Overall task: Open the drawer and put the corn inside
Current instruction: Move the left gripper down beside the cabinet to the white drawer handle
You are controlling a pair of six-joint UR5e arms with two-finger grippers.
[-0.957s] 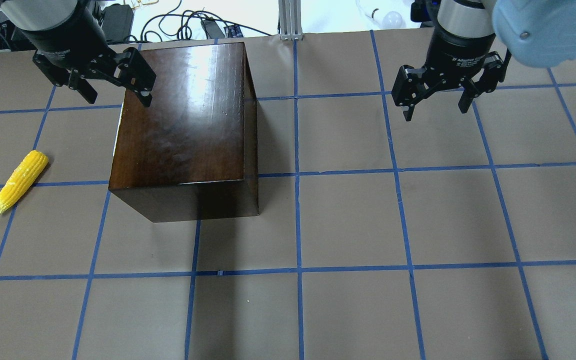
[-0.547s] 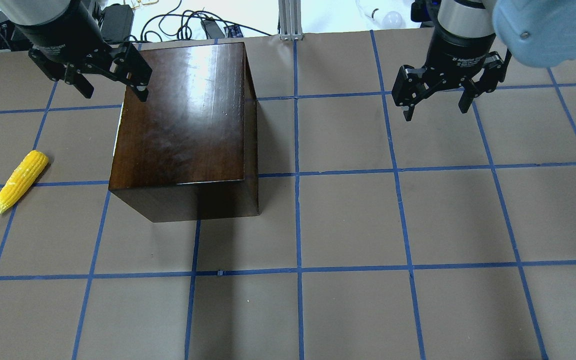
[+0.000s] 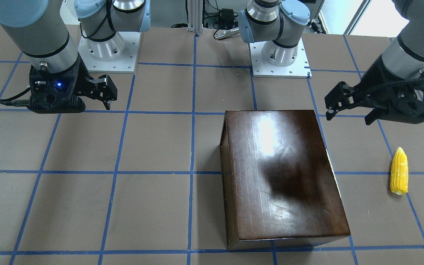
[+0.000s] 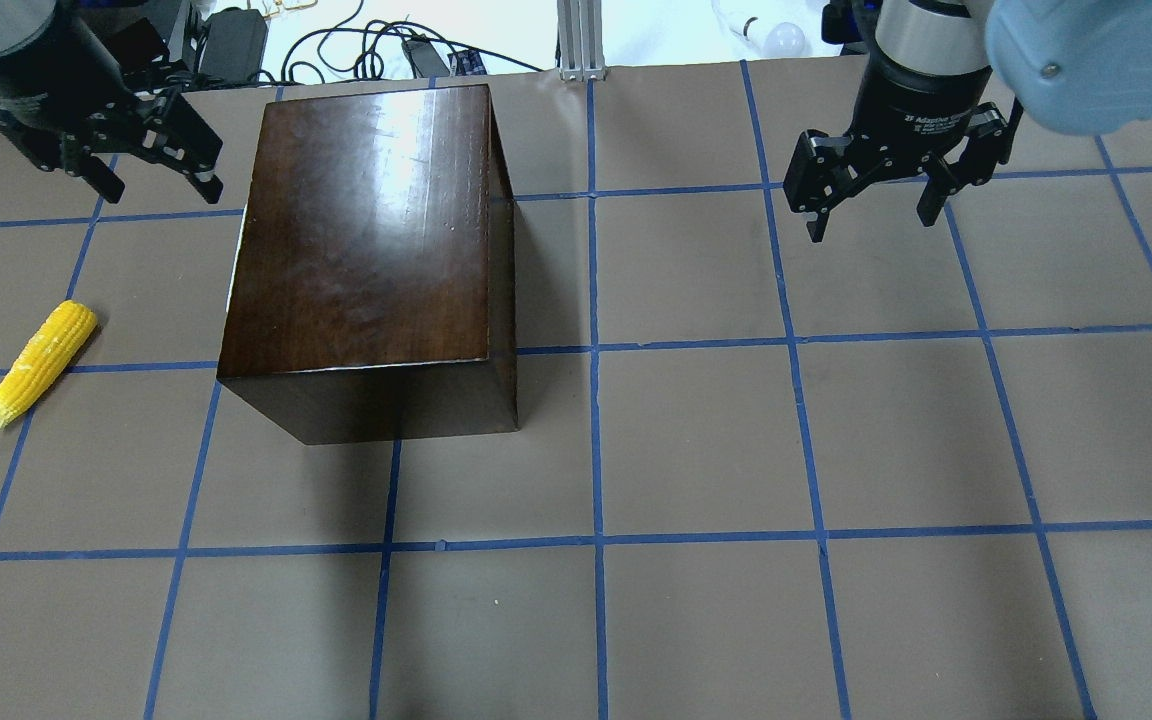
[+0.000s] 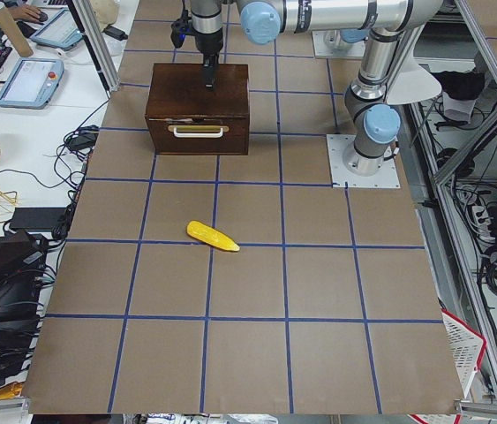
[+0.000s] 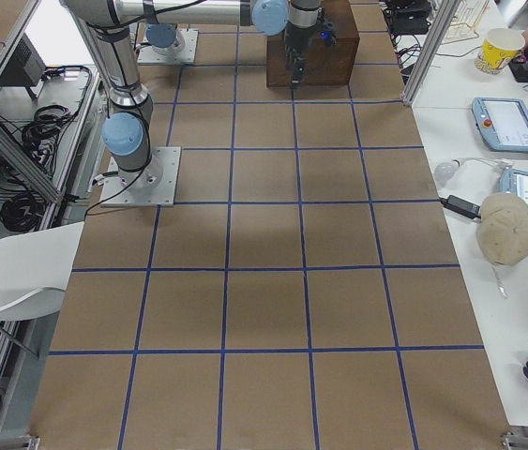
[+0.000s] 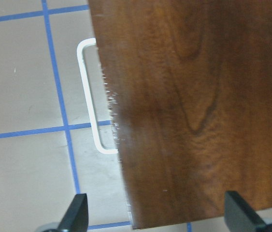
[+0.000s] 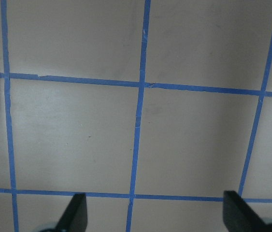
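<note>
No legible lettering on right gripper [image 4: 871,226]

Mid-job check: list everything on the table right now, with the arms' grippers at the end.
table: one, brown with a blue tape grid, under everything.
box: one, glossy dark brown, on the robot's left half of the table.
drawer: one, dark front with whitish handle, shut, in the box's side facing the corn.
corn: one, yellow, lying on the table, apart from the box.
left gripper: one, black, open, above the box's handle-side edge.
right gripper: one, black, open, over the table, away from the box.
</note>
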